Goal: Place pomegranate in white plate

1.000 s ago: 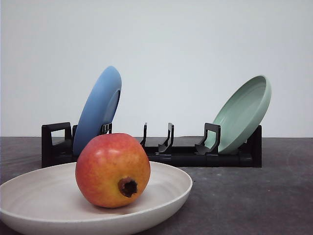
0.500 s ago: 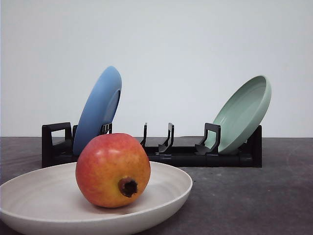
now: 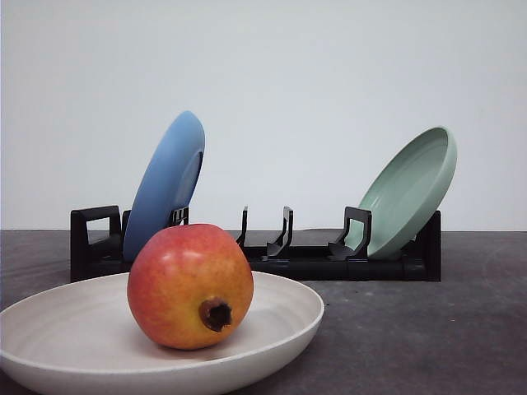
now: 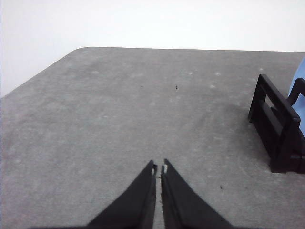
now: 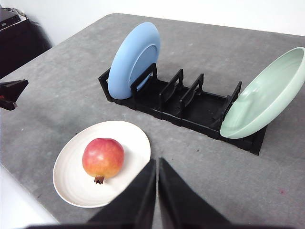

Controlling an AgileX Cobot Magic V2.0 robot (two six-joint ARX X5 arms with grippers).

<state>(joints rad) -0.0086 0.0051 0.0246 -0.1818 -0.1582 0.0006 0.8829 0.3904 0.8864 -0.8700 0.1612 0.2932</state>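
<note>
Grey speckled table (image 3: 428,329) before a plain white wall. Pomegranate (image 3: 190,286) resting inside white plate (image 3: 280,329) near the front edge, dark crown nub turned toward the front camera, red-orange skin fading to yellow; same fruit (image 5: 103,158) seated slightly off centre on the plate (image 5: 131,138) as seen from the right wrist. Behind, black dish rack (image 3: 305,262) holding blue plate (image 3: 167,185) upright at its left end and mint-green plate (image 3: 409,192) leaning outward at its right end, middle slots bare. Right gripper (image 5: 157,164) raised above the table, fingers pressed together, holding nothing. Left gripper (image 4: 158,168) over bare table beside the rack's end (image 4: 279,129), tips all but touching, likewise unladen.
</note>
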